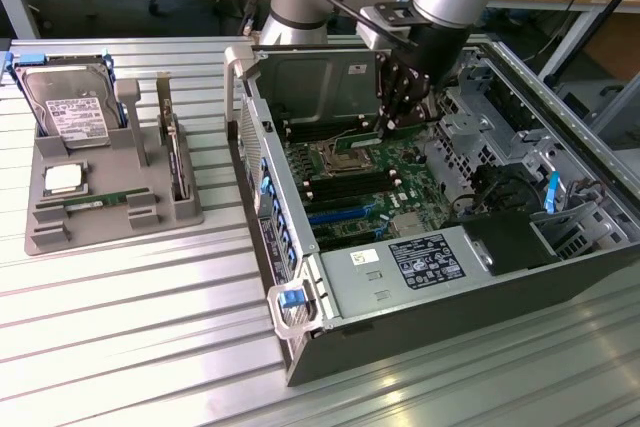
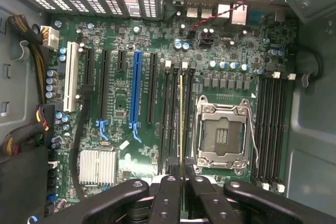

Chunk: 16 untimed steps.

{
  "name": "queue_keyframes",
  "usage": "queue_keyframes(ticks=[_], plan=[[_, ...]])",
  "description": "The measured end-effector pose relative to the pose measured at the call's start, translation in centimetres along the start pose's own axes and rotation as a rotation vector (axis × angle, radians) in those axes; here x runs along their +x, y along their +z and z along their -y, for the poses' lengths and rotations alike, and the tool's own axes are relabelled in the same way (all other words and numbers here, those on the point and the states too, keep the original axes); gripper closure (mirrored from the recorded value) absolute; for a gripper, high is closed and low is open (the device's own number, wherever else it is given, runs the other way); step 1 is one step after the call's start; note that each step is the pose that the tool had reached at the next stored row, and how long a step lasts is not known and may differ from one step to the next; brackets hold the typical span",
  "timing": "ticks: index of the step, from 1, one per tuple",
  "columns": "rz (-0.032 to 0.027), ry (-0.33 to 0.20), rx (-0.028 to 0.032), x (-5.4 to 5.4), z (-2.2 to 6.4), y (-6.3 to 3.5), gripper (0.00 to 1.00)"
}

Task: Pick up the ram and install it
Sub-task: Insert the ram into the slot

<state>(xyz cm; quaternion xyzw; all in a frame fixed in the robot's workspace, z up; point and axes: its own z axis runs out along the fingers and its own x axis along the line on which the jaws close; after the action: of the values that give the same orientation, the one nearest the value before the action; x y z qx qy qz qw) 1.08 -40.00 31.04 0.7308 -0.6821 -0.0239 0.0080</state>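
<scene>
My gripper (image 1: 396,123) reaches down into the open computer case (image 1: 420,297), over the green motherboard (image 1: 350,192). Its fingers are shut on the ram (image 1: 403,131), a thin green stick. In the wrist view the ram (image 2: 181,114) appears edge-on as a narrow line running out from my gripper (image 2: 181,170). It lines up with one of the black memory slots (image 2: 173,108) beside the empty processor socket (image 2: 220,135). Whether the stick touches the slot I cannot tell.
A grey tray (image 1: 120,225) on the exterior view's left holds a silver hard drive (image 1: 65,107), a square processor chip (image 1: 63,179) and another green stick (image 1: 97,203). More memory slots (image 2: 270,124) lie past the socket. Case walls, a drive cage (image 1: 470,137) and cables (image 2: 23,124) surround the board.
</scene>
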Motion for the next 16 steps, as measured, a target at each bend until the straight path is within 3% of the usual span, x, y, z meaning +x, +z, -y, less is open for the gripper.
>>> queue_keyframes(ticks=[16], plan=[[0.0,0.0,0.0,0.0,0.06,1.28,0.88]])
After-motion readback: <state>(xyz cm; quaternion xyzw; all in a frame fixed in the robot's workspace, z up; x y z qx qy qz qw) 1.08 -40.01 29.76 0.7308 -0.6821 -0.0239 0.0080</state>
